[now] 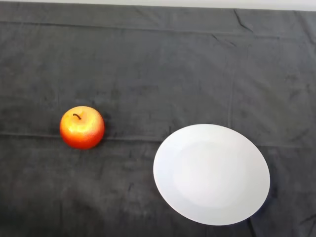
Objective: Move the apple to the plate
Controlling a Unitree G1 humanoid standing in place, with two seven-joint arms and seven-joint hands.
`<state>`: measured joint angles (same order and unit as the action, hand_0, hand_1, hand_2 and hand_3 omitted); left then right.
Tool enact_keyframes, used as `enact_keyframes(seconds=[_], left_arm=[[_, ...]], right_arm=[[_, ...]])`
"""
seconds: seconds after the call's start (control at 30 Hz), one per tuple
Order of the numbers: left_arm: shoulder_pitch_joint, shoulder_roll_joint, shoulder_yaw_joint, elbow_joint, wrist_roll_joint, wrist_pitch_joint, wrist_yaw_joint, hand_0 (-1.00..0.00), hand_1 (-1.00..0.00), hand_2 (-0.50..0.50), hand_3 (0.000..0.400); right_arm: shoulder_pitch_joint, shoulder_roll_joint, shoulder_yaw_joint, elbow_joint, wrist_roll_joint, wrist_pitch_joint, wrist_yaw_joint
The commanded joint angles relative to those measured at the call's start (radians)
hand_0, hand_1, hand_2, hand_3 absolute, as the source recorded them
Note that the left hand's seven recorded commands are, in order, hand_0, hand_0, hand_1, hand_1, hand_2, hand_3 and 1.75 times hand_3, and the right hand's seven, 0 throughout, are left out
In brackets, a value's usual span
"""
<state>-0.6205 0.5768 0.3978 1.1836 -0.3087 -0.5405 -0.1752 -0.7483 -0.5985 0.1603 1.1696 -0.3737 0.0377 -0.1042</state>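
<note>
A red and orange apple (82, 127) stands upright on the dark cloth at the left of the head view, its short stem pointing up. A white round plate (211, 174) lies to the right of the apple and nearer the front edge, with nothing on it. A stretch of bare cloth separates the two.
The dark cloth (158, 69) covers the whole table and shows a few creases. A pale strip (197, 4) runs along the far edge at the top.
</note>
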Motion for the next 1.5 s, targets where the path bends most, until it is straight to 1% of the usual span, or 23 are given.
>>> enact_keyframes(seconds=[0.03,0.4,0.67,1.0,1.5], left_arm=[[-0.051,-0.008,-0.028,-0.032,0.027,-0.025,-0.013,0.00,0.00,0.00,0.000],[-0.072,-0.088,-0.124,-0.043,0.111,-0.042,-0.063,0.00,0.00,0.00,0.000],[-0.071,-0.130,-0.177,-0.058,0.152,-0.051,-0.105,0.00,0.00,0.00,0.000],[-0.068,-0.171,-0.225,-0.077,0.185,-0.048,-0.147,0.00,0.00,0.00,0.000],[-0.055,-0.222,-0.289,-0.094,0.223,-0.028,-0.189,0.00,0.00,0.00,0.000]], right_arm=[[0.018,-0.007,-0.0074,0.002,0.0066,0.005,0.0005],[0.020,-0.007,-0.0077,-0.001,0.0070,0.006,0.0010],[0.021,-0.008,-0.0080,-0.003,0.0073,0.007,0.0014],[0.022,-0.008,-0.0083,-0.005,0.0075,0.009,0.0018],[0.024,-0.008,-0.0087,-0.009,0.0079,0.010,0.0023]])
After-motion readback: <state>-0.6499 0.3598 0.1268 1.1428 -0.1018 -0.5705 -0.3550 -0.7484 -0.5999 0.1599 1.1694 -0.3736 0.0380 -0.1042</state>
